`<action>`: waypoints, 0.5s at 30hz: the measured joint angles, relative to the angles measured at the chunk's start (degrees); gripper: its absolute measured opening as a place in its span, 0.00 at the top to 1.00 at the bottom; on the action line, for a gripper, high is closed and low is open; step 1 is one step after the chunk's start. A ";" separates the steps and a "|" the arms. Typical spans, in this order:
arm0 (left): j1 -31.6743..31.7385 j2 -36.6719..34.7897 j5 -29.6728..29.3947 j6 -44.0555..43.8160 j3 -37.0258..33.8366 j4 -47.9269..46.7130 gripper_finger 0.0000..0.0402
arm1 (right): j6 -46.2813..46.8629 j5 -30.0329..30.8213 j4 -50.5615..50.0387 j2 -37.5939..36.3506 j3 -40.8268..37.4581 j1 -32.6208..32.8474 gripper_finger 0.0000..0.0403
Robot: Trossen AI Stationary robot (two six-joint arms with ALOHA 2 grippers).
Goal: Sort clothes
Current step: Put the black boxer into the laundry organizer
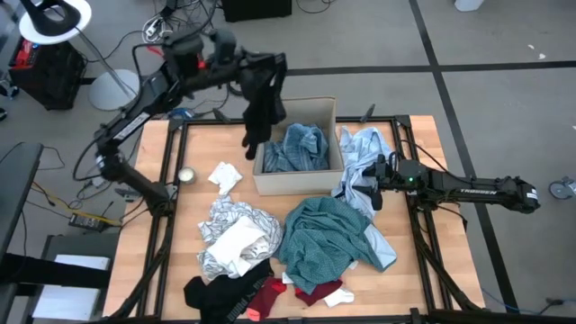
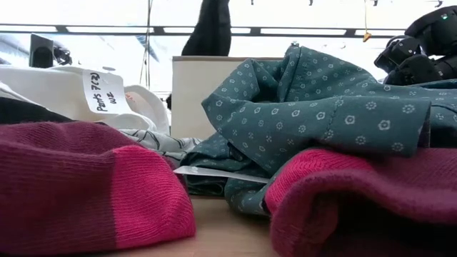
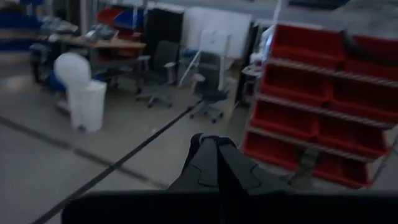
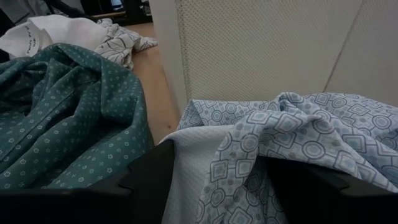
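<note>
My left gripper (image 1: 268, 70) is raised above the far left corner of the tan box (image 1: 270, 184) and is shut on a black garment (image 1: 261, 112), which also shows in the low view (image 2: 207, 28). A blue striped garment (image 1: 297, 148) lies inside the box. My right gripper (image 1: 367, 186) is low on the table, right of the box. It is open, with its fingers on either side of a bunch of the pale blue garment (image 4: 249, 155). The teal garment (image 1: 328, 236), the silvery white one (image 1: 232, 236), another black one (image 1: 220, 292) and the red-and-white socks (image 1: 301, 292) lie on the table in front. My left gripper holds the black garment by its upper end (image 1: 266, 83), and the gripper itself hides the place of contact. The garment hangs slack below the fingers, lifted clear of the table, with its lower end (image 1: 252, 142) by the box's left wall. My right gripper has pale blue cloth (image 4: 217, 180) bulging between its open fingers. I cannot tell whether the fingers touch it.
A small white cloth (image 1: 225, 175) and a small round tin (image 1: 187, 175) lie left of the box. Dark frame rails (image 1: 166, 193) run along the table's left and right sides. A white tagged garment (image 2: 86, 89) shows in the low view.
</note>
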 joint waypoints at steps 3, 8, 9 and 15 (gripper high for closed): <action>-0.69 4.59 0.75 1.17 8.08 -0.65 1.00 | 0.02 0.01 -0.01 0.00 0.00 -0.02 0.37; -1.89 10.47 2.66 1.43 19.19 -1.12 1.00 | 0.01 -0.01 0.01 0.00 -0.02 0.00 0.37; -2.00 11.40 3.62 1.44 20.92 -1.10 1.00 | 0.01 0.01 0.01 0.00 -0.02 0.00 0.37; -2.71 12.15 5.12 2.06 21.23 -1.85 1.00 | 0.01 0.01 0.03 0.00 -0.01 -0.01 0.37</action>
